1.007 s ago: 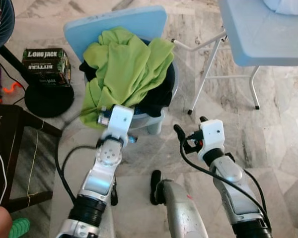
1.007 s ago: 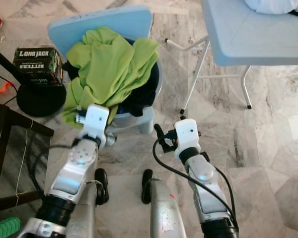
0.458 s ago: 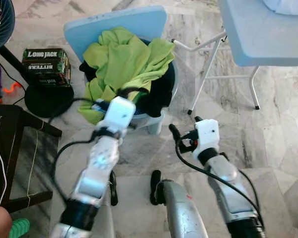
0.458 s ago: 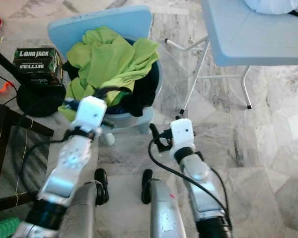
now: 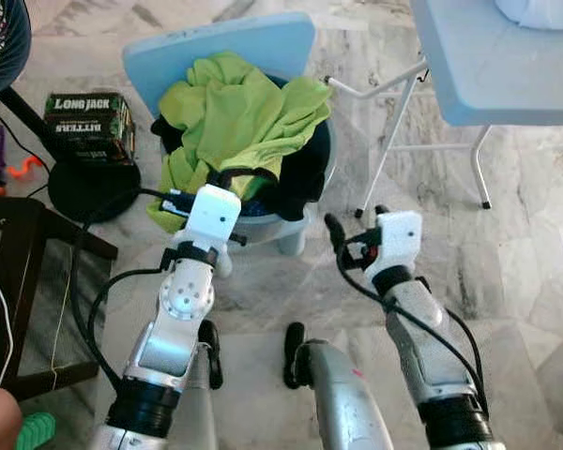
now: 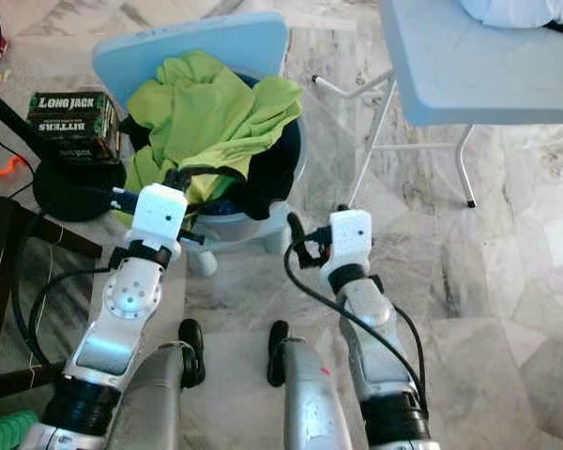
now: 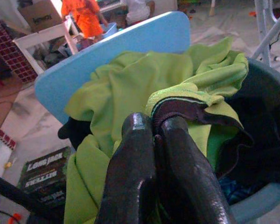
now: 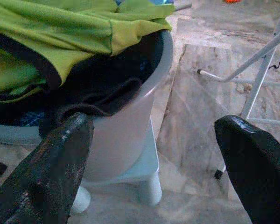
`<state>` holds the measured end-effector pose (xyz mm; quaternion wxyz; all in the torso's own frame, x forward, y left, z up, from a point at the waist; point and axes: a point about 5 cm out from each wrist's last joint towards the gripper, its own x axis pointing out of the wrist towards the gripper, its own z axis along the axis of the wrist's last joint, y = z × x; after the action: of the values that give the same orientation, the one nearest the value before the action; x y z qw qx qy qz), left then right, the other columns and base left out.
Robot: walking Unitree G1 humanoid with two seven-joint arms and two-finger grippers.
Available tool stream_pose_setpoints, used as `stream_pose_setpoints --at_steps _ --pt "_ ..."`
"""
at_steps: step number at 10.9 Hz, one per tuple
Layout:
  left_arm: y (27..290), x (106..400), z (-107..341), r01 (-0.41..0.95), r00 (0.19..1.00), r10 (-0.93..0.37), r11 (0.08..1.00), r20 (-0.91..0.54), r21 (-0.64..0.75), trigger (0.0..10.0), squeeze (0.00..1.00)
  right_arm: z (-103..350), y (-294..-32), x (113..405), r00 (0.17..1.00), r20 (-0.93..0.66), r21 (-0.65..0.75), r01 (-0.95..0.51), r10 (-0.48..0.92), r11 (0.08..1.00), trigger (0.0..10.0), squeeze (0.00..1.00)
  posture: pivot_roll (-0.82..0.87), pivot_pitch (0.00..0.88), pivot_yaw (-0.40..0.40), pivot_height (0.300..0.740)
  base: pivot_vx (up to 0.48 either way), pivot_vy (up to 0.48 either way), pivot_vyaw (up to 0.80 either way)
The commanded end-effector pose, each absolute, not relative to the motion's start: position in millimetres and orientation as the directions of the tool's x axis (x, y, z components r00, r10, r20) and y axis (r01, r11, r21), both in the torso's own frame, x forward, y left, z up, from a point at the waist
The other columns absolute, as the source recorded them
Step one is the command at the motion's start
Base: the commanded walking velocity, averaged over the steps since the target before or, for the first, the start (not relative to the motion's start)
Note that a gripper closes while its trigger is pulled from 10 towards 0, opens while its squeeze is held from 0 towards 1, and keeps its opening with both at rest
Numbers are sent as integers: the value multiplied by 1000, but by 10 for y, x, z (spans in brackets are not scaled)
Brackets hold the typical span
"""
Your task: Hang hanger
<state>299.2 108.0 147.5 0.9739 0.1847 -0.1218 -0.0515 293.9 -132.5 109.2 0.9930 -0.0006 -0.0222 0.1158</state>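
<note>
Nearest, we recorded the right gripper (image 8: 149, 154) held above the marble floor (image 5: 535, 281) just beside the basket (image 6: 286, 164), fingers spread wide, holding nothing. The left gripper (image 7: 154, 154) sat at the basket's near rim, fingers pinched together on the dark collar edge of the green shirt (image 5: 244, 112) heaped in the basket. We could make out no hanger. Beyond, we noted a blue chair back (image 5: 263, 42), a green box (image 5: 89, 117) and a white table (image 5: 507, 66).

Head stereo pair looks down from above; both wrist cams sit close, sharing the clothes-filled pale blue plastic basket (image 5: 300, 220).
</note>
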Motion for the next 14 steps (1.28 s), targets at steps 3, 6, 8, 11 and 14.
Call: stream_pose_setpoints --at_steps 3,6,8,11,14 --pt "1105 2976 1413 58 971 -139 925 193 375 10000 0 974 -1403 2885 982 13 2 -188 188 982 10000 0 -27 366 -66 740 0 -336 0" --pt "1182 2976 1351 44 977 -120 923 177 382 10000 0 991 -1453 2942 989 48 54 -140 137 989 10000 0 13 265 -27 740 0 -356 0" --pt "1377 2940 1214 2 989 -62 914 135 407 10000 0 952 -1625 2971 997 47 66 -67 64 996 10000 0 38 177 -9 740 0 -178 0" --pt "1614 2890 953 -63 997 42 920 62 386 10000 0 762 -1795 2969 1000 -6 57 -10 10 998 10000 0 65 87 -13 740 0 0 0" --pt "1644 2910 935 -108 993 84 913 78 394 10000 0 720 -1874 3009 1000 -9 35 13 -13 999 10000 0 75 86 -16 740 0 0 0"
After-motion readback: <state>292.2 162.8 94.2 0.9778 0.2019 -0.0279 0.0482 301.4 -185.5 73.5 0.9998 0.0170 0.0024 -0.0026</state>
